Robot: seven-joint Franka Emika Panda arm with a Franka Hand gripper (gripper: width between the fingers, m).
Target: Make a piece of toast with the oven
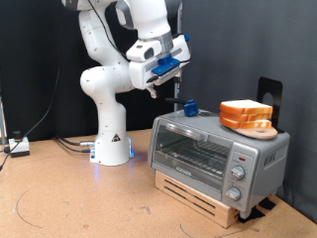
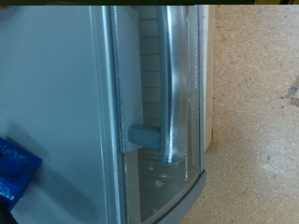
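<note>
We see the claw (image 1: 168, 87) hanging above the oven (image 1: 218, 154), which stands shut on the bench (image 1: 79, 203); its fingers are spread. The stack of bread slices rests on the oven's top, well apart towards the exterior view's right. Only the wrist view shows the handle (image 2: 170, 84) closely.

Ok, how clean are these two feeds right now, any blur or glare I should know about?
Exterior view: evenly lit and fairly sharp against a dark backdrop; the gripper hangs above the oven, whose glass door shows pale reflections. Wrist view: soft and blurred at close range, with a bright glare streak along the bar handle and washed-out glass; gripper fingers not in view.
</note>
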